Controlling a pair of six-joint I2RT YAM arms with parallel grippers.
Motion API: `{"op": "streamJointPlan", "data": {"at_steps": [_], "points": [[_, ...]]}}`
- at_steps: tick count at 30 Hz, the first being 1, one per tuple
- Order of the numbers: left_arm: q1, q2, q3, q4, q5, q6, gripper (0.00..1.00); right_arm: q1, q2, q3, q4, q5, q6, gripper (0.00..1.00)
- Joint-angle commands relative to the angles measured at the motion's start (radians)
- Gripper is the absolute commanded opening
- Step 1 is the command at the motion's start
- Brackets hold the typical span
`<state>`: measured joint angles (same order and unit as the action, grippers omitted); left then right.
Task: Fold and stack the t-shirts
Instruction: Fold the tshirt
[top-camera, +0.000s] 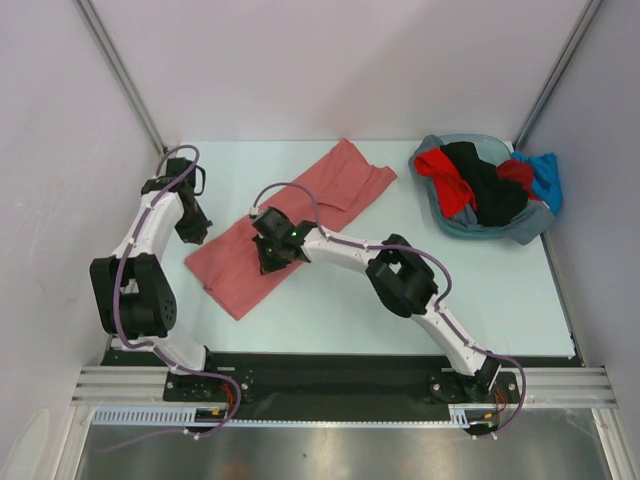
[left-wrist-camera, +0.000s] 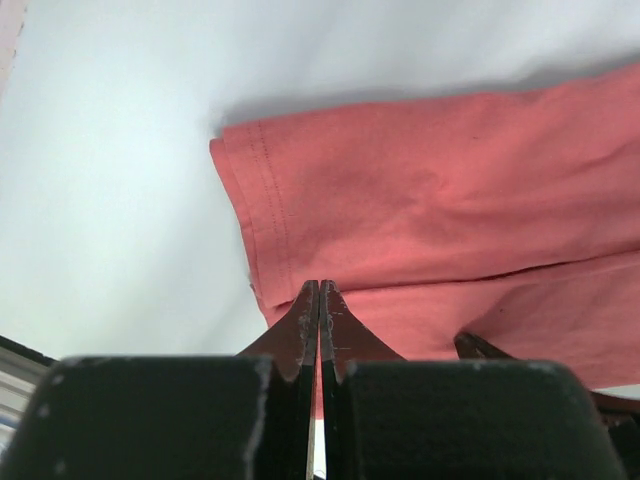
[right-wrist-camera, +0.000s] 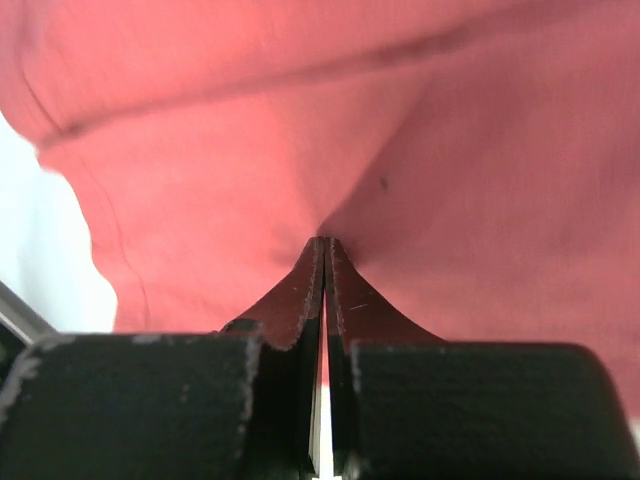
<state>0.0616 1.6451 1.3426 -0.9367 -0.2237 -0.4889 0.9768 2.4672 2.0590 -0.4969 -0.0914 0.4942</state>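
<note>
The salmon-red t-shirt (top-camera: 290, 225) lies folded into a long strip, running diagonally across the middle of the table. My right gripper (top-camera: 272, 258) is shut on it near its lower middle; in the right wrist view the cloth (right-wrist-camera: 200, 150) puckers at the closed tips (right-wrist-camera: 322, 242). My left gripper (top-camera: 194, 236) is shut by the strip's left edge; in the left wrist view its tips (left-wrist-camera: 319, 286) sit at a fold line of the shirt (left-wrist-camera: 450, 200), with no cloth seen between them. Bright red (top-camera: 441, 176), black (top-camera: 487, 188) and blue (top-camera: 546, 176) shirts lie heaped at the back right.
The grey-blue plastic basin (top-camera: 470, 229) holding the heap stands at the back right corner. The pale table (top-camera: 330, 320) ends at a black strip in front, with walls and metal posts around it.
</note>
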Motion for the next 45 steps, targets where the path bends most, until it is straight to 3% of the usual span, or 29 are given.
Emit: {"op": "streamJointPlan", "data": {"at_steps": [1, 18, 27, 33, 36, 41, 45], "points": [[0.007, -0.065, -0.014, 0.024, 0.027, -0.01, 0.0, 0.023, -0.003, -0.242, -0.213, 0.039, -0.055, 0.0], [-0.022, -0.122, -0.151, 0.056, 0.198, 0.033, 0.01, -0.033, -0.372, -0.917, -0.082, 0.01, -0.14, 0.0], [-0.235, -0.116, -0.217, 0.084, 0.215, -0.042, 0.0, -0.098, -0.673, -1.351, -0.028, -0.069, -0.007, 0.0], [-0.361, -0.039, -0.169, 0.101, 0.253, -0.082, 0.0, -0.2, -0.838, -1.369, -0.115, -0.053, 0.043, 0.0], [-0.371, -0.008, -0.117, 0.098, 0.271, -0.083, 0.0, -0.274, -0.914, -1.275, -0.192, -0.01, 0.023, 0.0], [-0.371, 0.033, -0.027, 0.088, 0.27, -0.063, 0.01, -0.389, -0.912, -0.972, -0.223, 0.079, 0.006, 0.0], [-0.382, 0.132, 0.096, 0.154, 0.338, -0.063, 0.0, -0.492, -0.759, -0.74, -0.191, 0.133, 0.001, 0.0]]}}
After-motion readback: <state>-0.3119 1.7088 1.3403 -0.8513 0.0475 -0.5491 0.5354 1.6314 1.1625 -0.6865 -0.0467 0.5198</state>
